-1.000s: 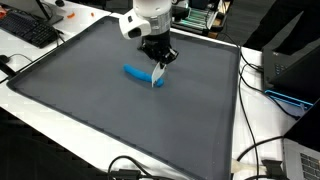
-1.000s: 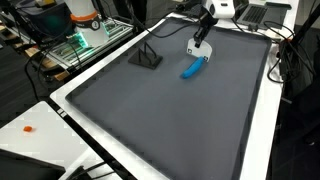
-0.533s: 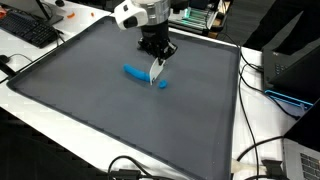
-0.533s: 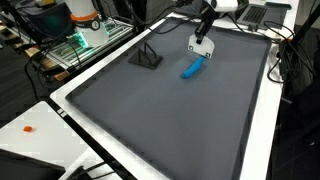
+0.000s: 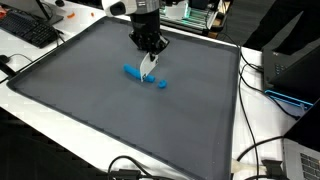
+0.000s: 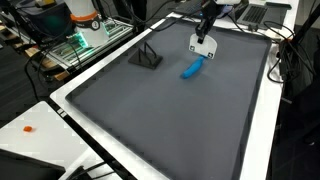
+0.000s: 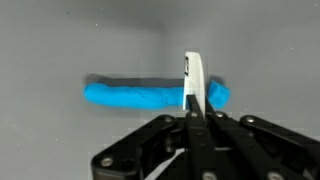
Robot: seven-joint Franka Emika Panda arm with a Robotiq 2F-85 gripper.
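– White is the colour of what you carry: in an exterior view the gripper (image 5: 149, 54) hangs above the grey mat (image 5: 70, 95) with a white strip (image 5: 148, 67) pointing down from it, just over the blue piece (image 5: 131, 71) lying on the mat.
– How will it handle?
– Judging by its look, it is light, thin and stiff. You hold it by its upper end across the flat faces, which seems the right place. A thin strip may pivot in so small a pinch, though.
– And from the far side?
– In an exterior view the gripper (image 6: 205, 33) has the white strip (image 6: 201, 44) hanging right at the far end of the blue piece (image 6: 192, 68), with a black stand (image 6: 147, 58) well off to the side. I cannot tell from either outside view whether the strip's lower edge touches anything.
– The wrist view?
– There the fingers (image 7: 160, 135) are pressed together on the white strip (image 7: 193, 80), seen edge-on, so its width is hidden from you. It crosses in front of the blue piece (image 7: 135, 95) near one end. The blue surface looks faintly ridged, perhaps soft, but I cannot say what it is made of. The picture is too blurred to show the strip's height above it.
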